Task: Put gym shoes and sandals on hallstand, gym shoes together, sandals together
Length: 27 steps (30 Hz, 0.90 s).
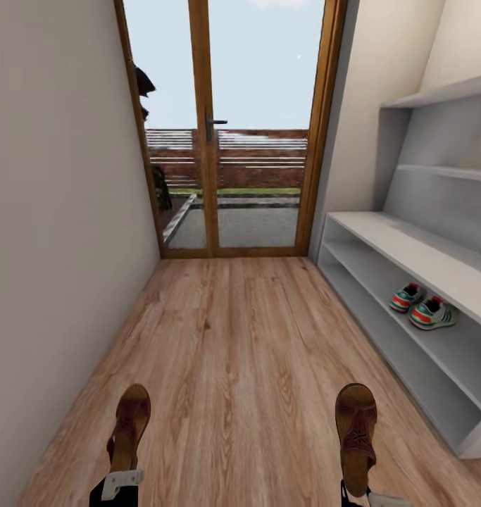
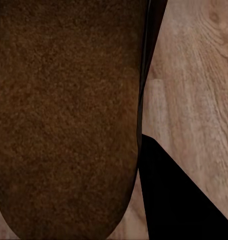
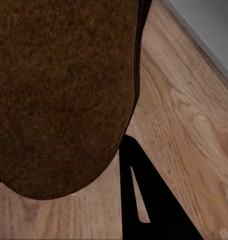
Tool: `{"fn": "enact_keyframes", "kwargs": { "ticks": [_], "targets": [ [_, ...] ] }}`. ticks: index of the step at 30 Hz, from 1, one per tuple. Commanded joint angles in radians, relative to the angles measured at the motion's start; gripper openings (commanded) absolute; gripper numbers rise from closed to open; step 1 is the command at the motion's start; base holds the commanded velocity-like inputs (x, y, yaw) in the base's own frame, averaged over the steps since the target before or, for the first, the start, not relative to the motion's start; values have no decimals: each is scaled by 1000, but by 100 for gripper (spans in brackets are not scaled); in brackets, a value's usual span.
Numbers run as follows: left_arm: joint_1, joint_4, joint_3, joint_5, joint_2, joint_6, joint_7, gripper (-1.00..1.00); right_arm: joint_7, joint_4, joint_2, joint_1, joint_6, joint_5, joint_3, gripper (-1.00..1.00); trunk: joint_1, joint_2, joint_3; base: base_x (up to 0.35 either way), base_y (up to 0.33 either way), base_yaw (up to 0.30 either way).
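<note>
- Head view: both gym shoes sit side by side on the lower shelf of the hallstand, at the right of the corridor. One sandal rides in the left gripper, the other sandal in the right gripper, both toe-forward above the corridor floor. A glass door closes the corridor ahead.
- Left wrist view: brown sole very close to the lens, clamped at its heel end; wood planks beyond.
- Right wrist view: same picture, sole gripped, grey rack base at a corner.
- Judgement: sneaker half looks done; sandal carry is in hand. Next move calls for turning toward the rack, setting both sandals down together on a shelf, then letting go.
</note>
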Motion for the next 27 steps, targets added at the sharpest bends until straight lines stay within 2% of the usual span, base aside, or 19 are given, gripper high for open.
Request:
{"fn": "enact_keyframes", "kwargs": {
  "ticks": [1, 27],
  "targets": [
    [-1, 0, 9, -11, -1, -3, -7, -100, -4, 0, 1, 0, -2, 11, -4, -100, 0, 0, -1, 339, 106, 0],
    [-1, -1, 9, -11, -1, -3, -7, -100, -4, 0, 2, 0, -2, 10, -4, -100, 0, 0, -1, 339, 95, 0]
  ]
}}
